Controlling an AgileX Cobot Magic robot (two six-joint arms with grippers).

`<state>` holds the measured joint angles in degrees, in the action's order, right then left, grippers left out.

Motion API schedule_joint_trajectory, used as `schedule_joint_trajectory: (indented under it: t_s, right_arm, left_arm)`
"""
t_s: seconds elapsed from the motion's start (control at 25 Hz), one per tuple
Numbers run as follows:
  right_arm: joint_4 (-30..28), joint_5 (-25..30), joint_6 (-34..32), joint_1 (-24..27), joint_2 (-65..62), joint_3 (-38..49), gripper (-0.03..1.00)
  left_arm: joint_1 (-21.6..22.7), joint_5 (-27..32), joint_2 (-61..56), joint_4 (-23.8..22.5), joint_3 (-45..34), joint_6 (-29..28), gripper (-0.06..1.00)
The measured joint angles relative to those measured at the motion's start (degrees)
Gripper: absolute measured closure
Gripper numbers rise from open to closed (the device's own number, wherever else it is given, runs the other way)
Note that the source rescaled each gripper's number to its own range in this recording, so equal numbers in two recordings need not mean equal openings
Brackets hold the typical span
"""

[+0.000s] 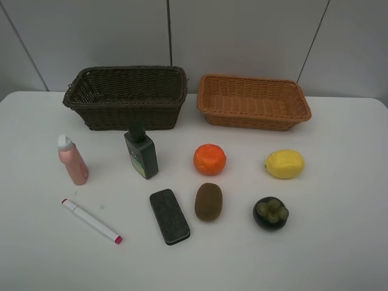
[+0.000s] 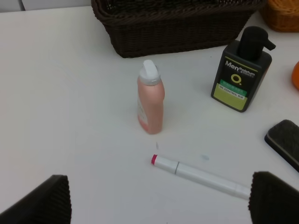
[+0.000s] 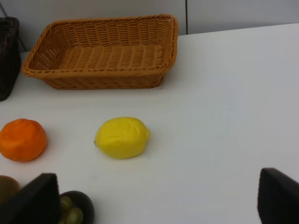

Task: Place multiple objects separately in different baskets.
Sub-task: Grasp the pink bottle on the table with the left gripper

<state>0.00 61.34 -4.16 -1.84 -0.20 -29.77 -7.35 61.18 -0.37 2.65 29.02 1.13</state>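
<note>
Nothing sorted yet. Left jaws and right jaws both gape wide, empty. Pink bottle [image 2: 150, 100] stands near the left edge of the desk [image 1: 339, 242], in front of the dark basket [image 1: 130, 115]. I'd grab it around the body so it doesn't tip.

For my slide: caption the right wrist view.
Open right gripper facing lemon, orange, mangosteen; empty tan basket beyond.

The 2 baskets: a dark brown woven wicker basket [image 1: 127, 115] and a light orange-tan woven wicker basket [image 1: 254, 118], on a plain white table [image 1: 339, 242]. The pink plastic bottle [image 1: 74, 163] has a white cap, the dark green bottle [image 1: 142, 157] a lime-green label, the white marker [image 1: 91, 220] a pink tip. The others: black speckled eraser [image 1: 170, 216], orange round fruit [image 1: 210, 159], yellow lemon [image 1: 284, 163], brown kiwi [image 1: 208, 201], dark green-topped mangosteen [image 1: 270, 213].
</note>
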Motion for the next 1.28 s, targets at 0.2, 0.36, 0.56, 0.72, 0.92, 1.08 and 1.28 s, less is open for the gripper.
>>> schedule_joint_trajectory:
  t_s: [0.2,0.36,0.56,0.72,0.92,1.08,1.28]
  right_arm:
    - [0.0,0.0,0.0,0.0,0.0,0.0,-0.03]
    - [0.0,0.0,0.0,0.0,0.0,0.0,-0.03]
    - [0.0,0.0,0.0,0.0,0.0,0.0,-0.03]
    - [0.0,0.0,0.0,0.0,0.0,0.0,-0.03]
    - [0.0,0.0,0.0,0.0,0.0,0.0,-0.03]
    - [0.0,0.0,0.0,0.0,0.0,0.0,-0.03]
    - [0.0,0.0,0.0,0.0,0.0,0.0,-0.03]
  left_arm:
    - [0.0,0.0,0.0,0.0,0.0,0.0,-0.06]
    - [0.0,0.0,0.0,0.06,0.0,-0.07,-0.06]
    - [0.0,-0.05,1.07,0.2,0.0,-5.49,-0.06]
    - [0.0,-0.09,7.22,0.2,0.0,-7.19,-0.06]
    - [0.0,-0.24,16.05,0.2,0.0,-7.33,-0.06]
    - [0.0,-2.09,26.12,-1.28,1.47,-7.45,-0.06]
    - [0.0,-3.57,44.19,-1.69,6.44,-8.03,-0.06]
